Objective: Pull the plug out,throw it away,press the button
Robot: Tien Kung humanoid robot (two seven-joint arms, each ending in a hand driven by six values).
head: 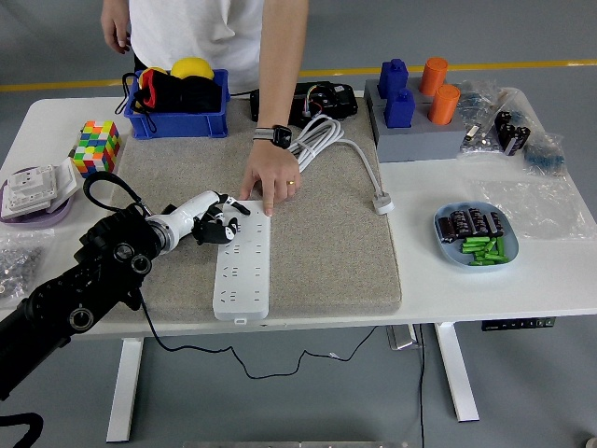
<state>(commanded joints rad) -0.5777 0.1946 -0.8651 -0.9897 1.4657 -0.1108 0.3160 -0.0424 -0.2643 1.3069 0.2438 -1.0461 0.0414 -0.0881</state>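
A white power strip [244, 271] lies lengthwise on the grey mat [326, 243]. My left hand [219, 224] rests at the strip's far end, fingers curled down onto it and holding a black plug. A person's hand [270, 182], wearing a watch, presses fingertips on the same far end from the other side. A white plug [383, 203] lies loose on the mat's right edge, its cable [322, 138] coiled toward the back. I cannot make out the strip's button under the hands. My right arm is out of view.
A blue bin [177, 119] stands at the back left beside a colourful cube [97, 146]. A purple dish [33, 198] sits at the left edge. Blue and orange blocks on a grey holder [415, 133] stand back right, and a blue plate [474, 239] lies at the right.
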